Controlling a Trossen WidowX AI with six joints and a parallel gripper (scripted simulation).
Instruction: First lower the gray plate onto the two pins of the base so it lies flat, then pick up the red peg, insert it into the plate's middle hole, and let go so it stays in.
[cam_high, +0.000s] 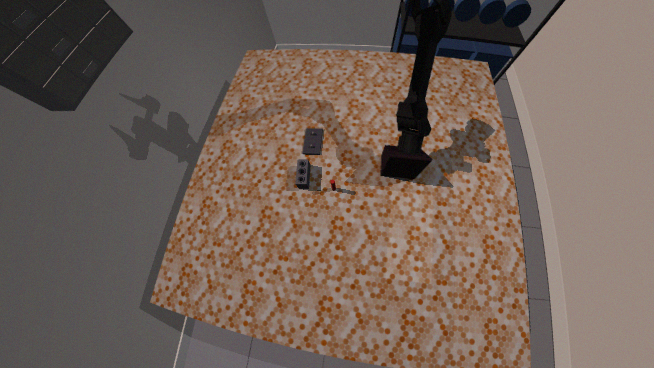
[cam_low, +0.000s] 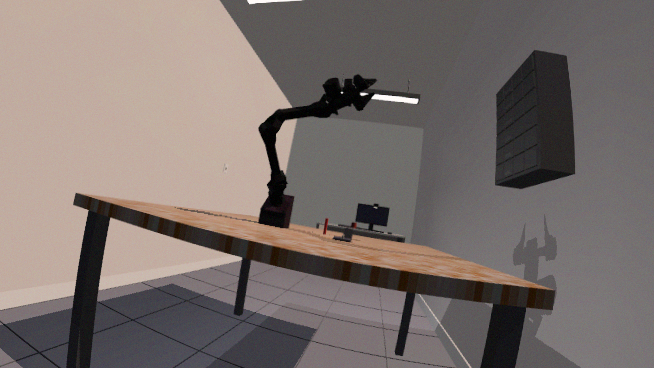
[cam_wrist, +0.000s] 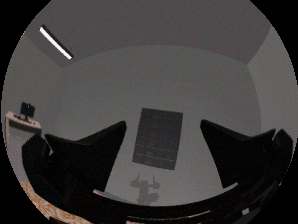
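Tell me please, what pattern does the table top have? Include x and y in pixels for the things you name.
The table top (cam_high: 350, 300) (cam_low: 200, 220) has small hexagons in orange, tan and whitish; the top view shows it best.
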